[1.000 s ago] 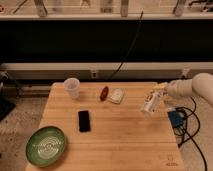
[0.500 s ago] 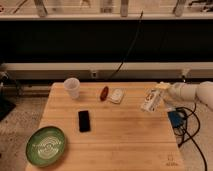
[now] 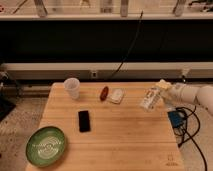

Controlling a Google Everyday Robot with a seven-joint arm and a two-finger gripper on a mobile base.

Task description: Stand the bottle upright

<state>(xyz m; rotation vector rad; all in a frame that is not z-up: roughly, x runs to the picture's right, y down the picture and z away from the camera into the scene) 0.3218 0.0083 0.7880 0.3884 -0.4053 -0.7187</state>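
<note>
End effector [image 3: 161,91] grasping a bottle [image 3: 149,100] at the counter's [image 3: 120,135] right edge.
The bottle leans, upper end toward the right; a cup [image 3: 72,88] stands far left.

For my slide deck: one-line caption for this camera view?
Gripper, shut on the bottle, holds it tilted at the right edge of the wooden table.
</note>
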